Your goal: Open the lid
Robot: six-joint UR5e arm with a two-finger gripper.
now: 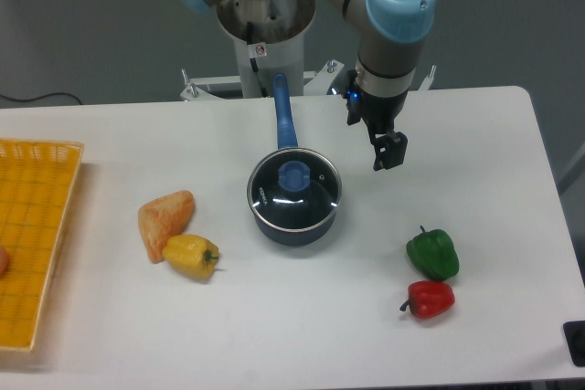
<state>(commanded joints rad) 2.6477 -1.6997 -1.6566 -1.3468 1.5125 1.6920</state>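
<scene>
White table (494, 134), fingers (389, 152) open, pointing down

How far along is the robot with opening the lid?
Nothing is done yet: the lid sits closed on the saucepan. In hand: the gripper hangs to the right of the pot, above the table and clear of the blue knob, holding nothing. Left: reach the knob, grip it and lift the lid off.

camera: one fixed view | high front, facing robot base | whole table (475, 116) mid-range
</scene>
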